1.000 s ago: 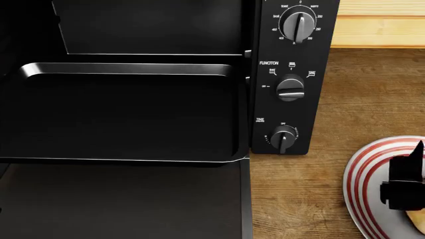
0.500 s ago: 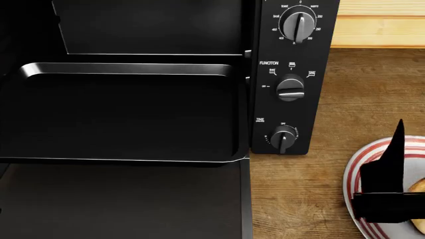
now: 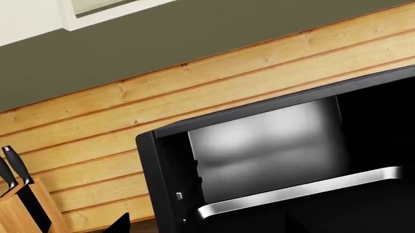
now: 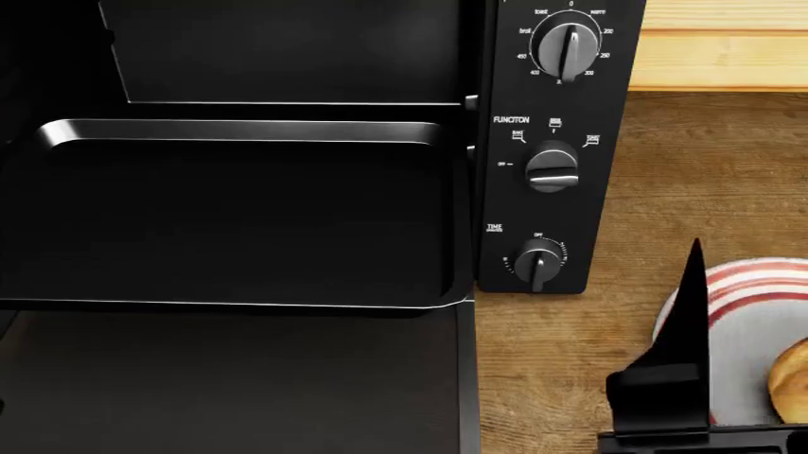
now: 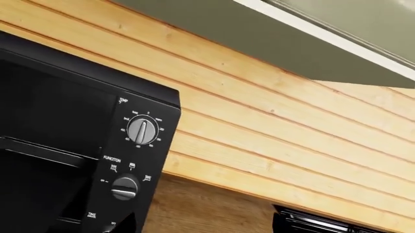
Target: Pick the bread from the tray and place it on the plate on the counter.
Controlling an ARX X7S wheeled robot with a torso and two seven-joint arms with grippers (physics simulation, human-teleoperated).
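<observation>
Bread [image 4: 793, 380], one golden roll, sits on the single striped plate [image 4: 758, 284] at the counter's [image 4: 707, 170] near right edge, largely cut off by the head view's border. Just beside it stands the right gripper [image 4: 688, 378], a dark pointed finger rising over the plate's left rim; whether its jaws are wide or narrow cannot be told. Half a second ago that finger stood farther right, over the plate. Of the left gripper only the fingertips are visible, at the bottom edge of the left wrist view. One tray [image 4: 240, 218], bare, projects from the one oven [image 4: 555, 142], whose panel carries three knobs [image 4: 552, 166]. Farthest back runs a wood-plank wall [image 5: 292, 145].
</observation>
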